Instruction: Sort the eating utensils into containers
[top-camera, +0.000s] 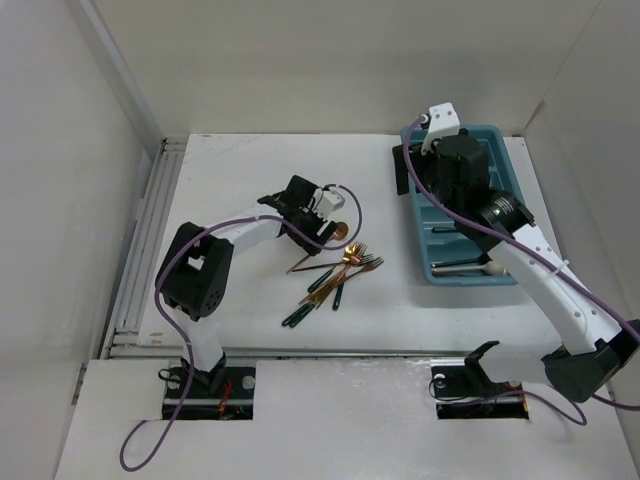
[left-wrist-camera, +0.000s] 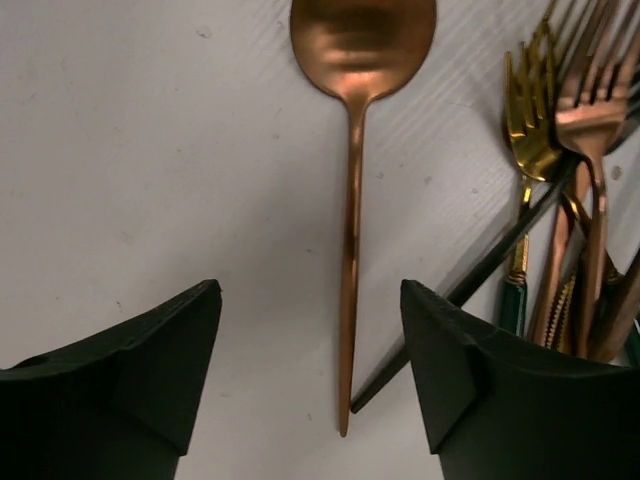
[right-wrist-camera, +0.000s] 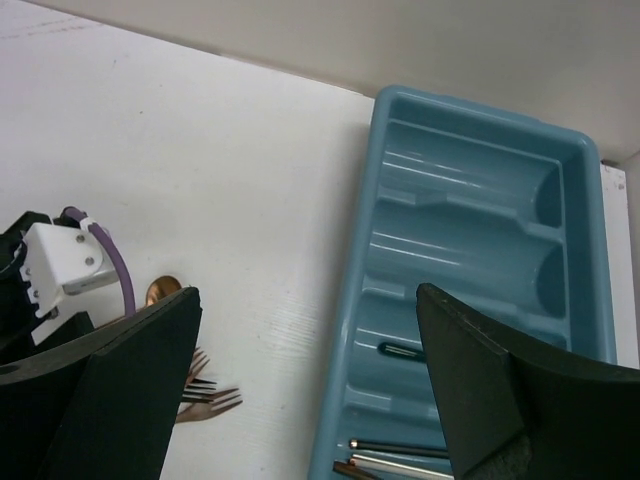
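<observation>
Revealing what overhead hides, wrist view shows left pincer (left-wrist-camera: 310, 292) spread, straddling copper spoon (left-wrist-camera: 351, 200)

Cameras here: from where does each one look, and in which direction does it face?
Top external: above and behind the bases, looking down at the table; shows left arm, right arm, forks, tray.
Left wrist: on the left arm, looking down past the open left tool at a copper spoon.
Right wrist: on the right arm, looking down past the open right tool at the tray.
Shared: all three views show the forks.

shiny copper metal spoon (left-wrist-camera: 352, 150); glossy smooth teal plastic tray (right-wrist-camera: 480, 150).
</observation>
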